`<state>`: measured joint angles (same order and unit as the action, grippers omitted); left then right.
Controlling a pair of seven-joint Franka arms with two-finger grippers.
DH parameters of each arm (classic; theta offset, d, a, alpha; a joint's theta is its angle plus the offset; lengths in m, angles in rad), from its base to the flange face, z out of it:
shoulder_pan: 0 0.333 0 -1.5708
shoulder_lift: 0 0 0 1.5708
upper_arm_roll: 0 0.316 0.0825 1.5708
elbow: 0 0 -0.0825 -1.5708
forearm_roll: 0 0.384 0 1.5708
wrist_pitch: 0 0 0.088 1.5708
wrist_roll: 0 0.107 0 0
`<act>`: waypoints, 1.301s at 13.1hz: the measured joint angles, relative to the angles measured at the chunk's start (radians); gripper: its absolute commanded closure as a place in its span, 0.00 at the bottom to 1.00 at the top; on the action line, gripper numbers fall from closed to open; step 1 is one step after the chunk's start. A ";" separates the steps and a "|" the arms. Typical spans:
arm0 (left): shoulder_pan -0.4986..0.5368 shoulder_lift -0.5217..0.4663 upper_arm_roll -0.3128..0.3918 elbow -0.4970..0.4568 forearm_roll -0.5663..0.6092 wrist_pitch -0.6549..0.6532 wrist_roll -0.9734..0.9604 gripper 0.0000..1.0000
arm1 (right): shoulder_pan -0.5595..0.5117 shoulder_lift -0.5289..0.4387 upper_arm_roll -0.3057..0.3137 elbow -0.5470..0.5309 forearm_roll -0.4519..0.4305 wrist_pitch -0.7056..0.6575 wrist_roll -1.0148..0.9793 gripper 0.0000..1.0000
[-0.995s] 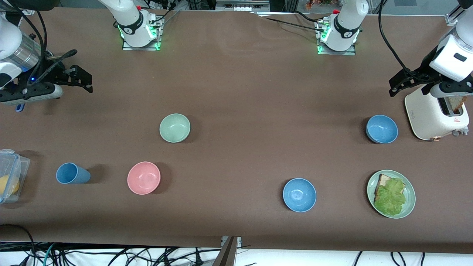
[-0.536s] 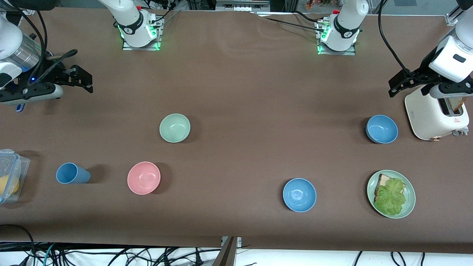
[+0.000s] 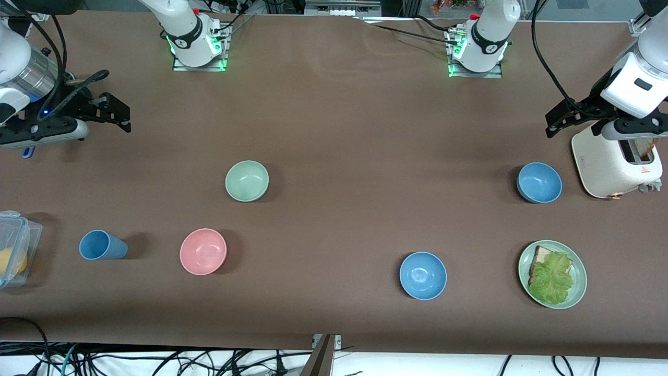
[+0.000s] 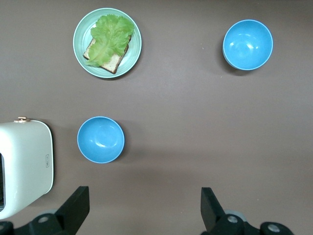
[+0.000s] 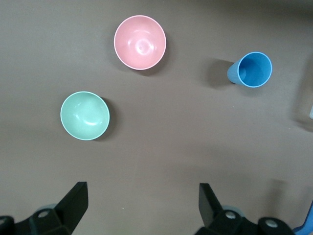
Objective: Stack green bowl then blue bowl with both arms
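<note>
The pale green bowl (image 3: 247, 180) sits upright on the brown table toward the right arm's end; it also shows in the right wrist view (image 5: 84, 115). Two blue bowls stand toward the left arm's end: one beside the toaster (image 3: 539, 182) (image 4: 100, 139), one nearer the front camera (image 3: 422, 275) (image 4: 247, 44). My right gripper (image 3: 117, 110) (image 5: 143, 203) hangs open and empty at the right arm's end of the table. My left gripper (image 3: 559, 121) (image 4: 145, 205) hangs open and empty beside the toaster's top.
A pink bowl (image 3: 203, 251) and a blue cup (image 3: 102, 245) sit nearer the front camera than the green bowl. A green plate (image 3: 583, 279) holds bread and lettuce. A white toaster (image 3: 610, 162) and a clear plastic box (image 3: 15, 245) stand at the table's ends.
My left gripper has stayed in place. My right arm and all the bowls have not moved.
</note>
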<state>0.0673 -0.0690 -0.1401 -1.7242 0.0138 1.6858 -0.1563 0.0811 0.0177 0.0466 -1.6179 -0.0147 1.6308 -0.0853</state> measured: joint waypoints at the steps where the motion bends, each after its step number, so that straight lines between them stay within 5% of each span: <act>1: 0.000 0.000 0.000 0.000 0.000 -0.001 0.000 0.00 | 0.000 0.000 -0.001 0.000 0.000 0.000 0.000 0.00; 17: 0.000 0.000 0.000 0.000 0.000 -0.003 0.000 0.00 | -0.006 0.000 -0.018 0.001 0.000 -0.003 -0.001 0.00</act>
<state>0.0673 -0.0688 -0.1401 -1.7241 0.0138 1.6828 -0.1563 0.0748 0.0177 0.0290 -1.6169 -0.0147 1.6274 -0.0860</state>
